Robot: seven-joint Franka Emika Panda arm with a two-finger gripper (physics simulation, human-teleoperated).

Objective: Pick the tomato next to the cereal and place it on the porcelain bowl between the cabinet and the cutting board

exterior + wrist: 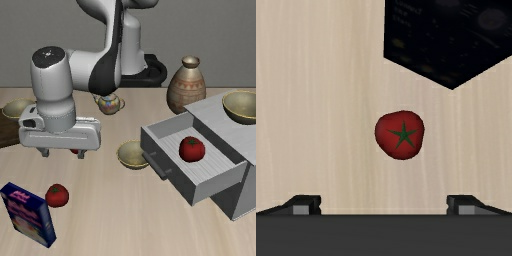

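The gripper (384, 206) hangs with its fingers (301, 203) spread wide, touching nothing. The tomato (401, 134) lies on the wooden table (316, 100) beneath, between the two fingers' lines and clear of both, just beside the cereal box (451, 40). Farther off, a porcelain bowl (131, 154) sits by the open drawer (210, 180) of the cabinet (236, 205).

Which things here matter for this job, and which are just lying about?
Job: tomato, cereal, cabinet, bowl beside it, gripper.
Lying about: drawer tomato, cabinet-top bowl, jug, small pot, third bowl at the exterior view's left edge.
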